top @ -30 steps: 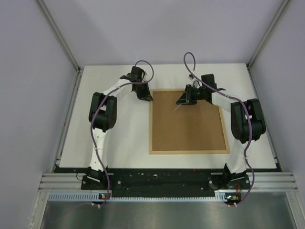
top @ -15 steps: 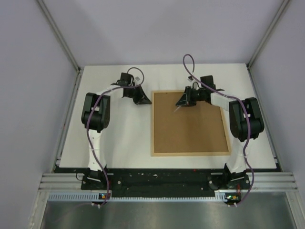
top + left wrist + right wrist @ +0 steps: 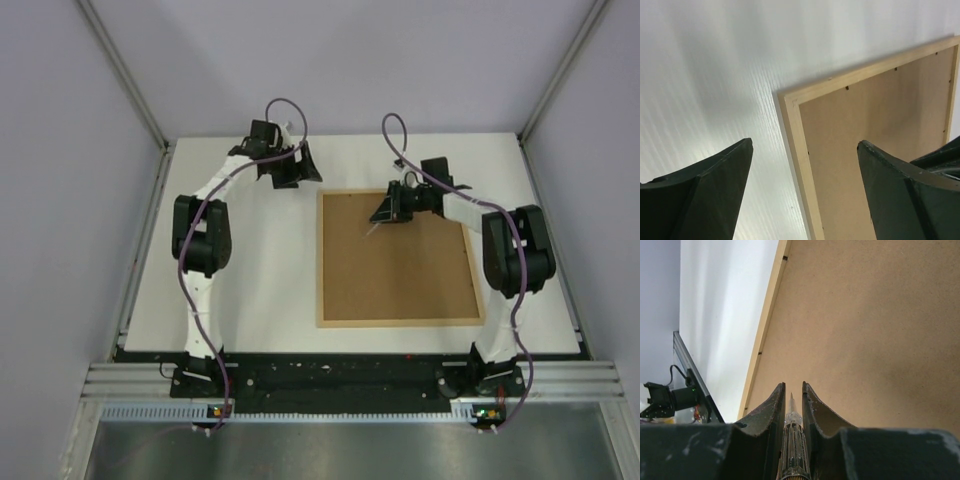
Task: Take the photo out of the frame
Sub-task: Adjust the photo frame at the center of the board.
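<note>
Simply rectangular light-wood frame (image 3: 320, 262), matte backing (image 3: 400, 268)

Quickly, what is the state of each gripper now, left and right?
Left gripper: open, holding nothing.
Right gripper: closed on a thin pointed tool.

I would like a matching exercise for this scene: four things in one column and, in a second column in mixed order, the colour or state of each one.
Things:
1. left gripper
2. right gripper
3. backing board
4. table

Descriptions:
A. white and flat
B. brown, lying inside the frame
C. jaws wide apart, nothing between them
D. shut on a thin pointed tool

Pairs: 1-C, 2-D, 3-B, 4-A.
</note>
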